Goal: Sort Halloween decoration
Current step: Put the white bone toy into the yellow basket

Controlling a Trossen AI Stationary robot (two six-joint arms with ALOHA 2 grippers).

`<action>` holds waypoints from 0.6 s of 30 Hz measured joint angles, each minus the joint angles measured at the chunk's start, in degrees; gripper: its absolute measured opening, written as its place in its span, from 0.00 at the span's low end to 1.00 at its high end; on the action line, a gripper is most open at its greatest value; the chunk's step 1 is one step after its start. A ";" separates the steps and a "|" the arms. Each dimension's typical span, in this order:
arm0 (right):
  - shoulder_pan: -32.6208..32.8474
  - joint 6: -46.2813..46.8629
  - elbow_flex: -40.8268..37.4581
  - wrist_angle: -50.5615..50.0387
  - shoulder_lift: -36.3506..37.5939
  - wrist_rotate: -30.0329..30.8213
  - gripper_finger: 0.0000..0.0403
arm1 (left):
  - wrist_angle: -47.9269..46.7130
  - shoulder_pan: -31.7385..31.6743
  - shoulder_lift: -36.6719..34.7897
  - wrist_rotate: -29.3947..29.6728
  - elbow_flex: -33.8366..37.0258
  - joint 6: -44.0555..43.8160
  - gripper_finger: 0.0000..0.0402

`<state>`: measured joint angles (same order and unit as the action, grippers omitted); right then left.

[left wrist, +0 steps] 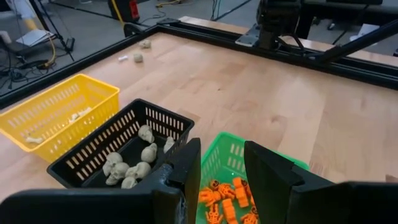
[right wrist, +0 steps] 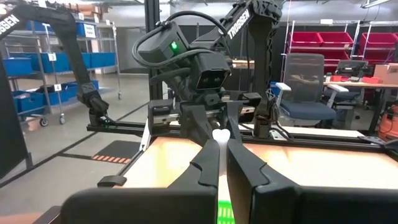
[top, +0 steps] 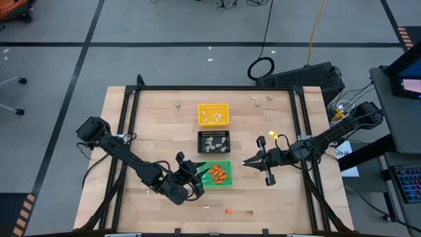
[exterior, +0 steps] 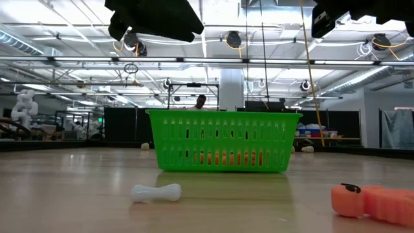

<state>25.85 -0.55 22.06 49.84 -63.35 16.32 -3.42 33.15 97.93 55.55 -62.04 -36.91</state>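
Left end effector point(top: 200, 172) over the green tray's point(top: 225, 162) left edge, fingers part open, nothing between them. Right end effector point(top: 248, 162) just right of that tray, clamped on a small white piece point(right wrist: 219, 134). Orange bits point(top: 218, 174) in green, lumps point(top: 215, 140) in black tray point(top: 202, 150), sticks point(top: 212, 117) in yellow tray point(top: 225, 107). Strays on bench point(top: 158, 125): stick point(exterior: 156, 192), orange bit point(exterior: 372, 200).

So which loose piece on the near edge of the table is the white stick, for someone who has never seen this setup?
Start at the green tray, the nearest in the row of three trays down the table's middle. On the bare wood between it and the table's near edge lie two loose pieces. The white stick is the pale, bone-shaped one on the left; the orange bit lies to its right.
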 joint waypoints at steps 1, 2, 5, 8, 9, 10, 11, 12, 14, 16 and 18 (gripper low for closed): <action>0.00 0.11 0.00 -0.02 0.00 0.00 0.00 | -0.04 0.00 0.00 -0.08 0.00 0.00 0.30; 0.00 0.14 0.00 -0.01 0.00 0.01 0.00 | -0.07 0.00 0.00 -0.47 0.00 0.01 0.30; 0.00 -0.50 0.00 -0.02 0.00 0.08 0.00 | -0.08 0.00 0.00 -1.50 0.00 0.13 0.30; 0.00 -2.63 0.00 0.00 0.00 0.07 0.00 | -0.09 0.00 0.00 -1.51 0.00 0.20 0.30; 0.00 -3.51 0.00 -0.02 0.00 0.07 0.00 | -0.07 0.00 0.00 -1.51 0.00 0.24 0.30; 0.00 -4.37 0.00 -0.02 0.00 0.05 0.00 | -0.09 0.00 0.00 -1.51 0.00 0.24 0.30; 0.00 -5.18 0.00 -0.02 0.00 0.06 0.00 | -0.07 0.00 0.00 -1.51 0.00 0.22 0.30; 0.00 -6.19 0.00 -0.02 0.00 0.05 0.00 | -0.07 0.00 0.00 -1.51 0.00 0.22 0.30; 0.00 -8.79 0.00 0.00 0.00 0.01 0.00 | -0.09 0.00 0.00 -1.51 0.00 0.20 0.30; 0.00 -12.23 0.00 0.02 0.00 -0.07 0.00 | -0.07 0.00 0.00 -1.51 0.00 0.20 0.30; 0.00 -16.12 0.00 0.00 0.00 -0.09 0.00 | -0.08 0.00 0.00 -1.51 0.00 0.23 0.30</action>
<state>25.85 -16.66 22.06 49.85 -63.35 16.23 -3.50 33.15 97.93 54.04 -62.04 -36.67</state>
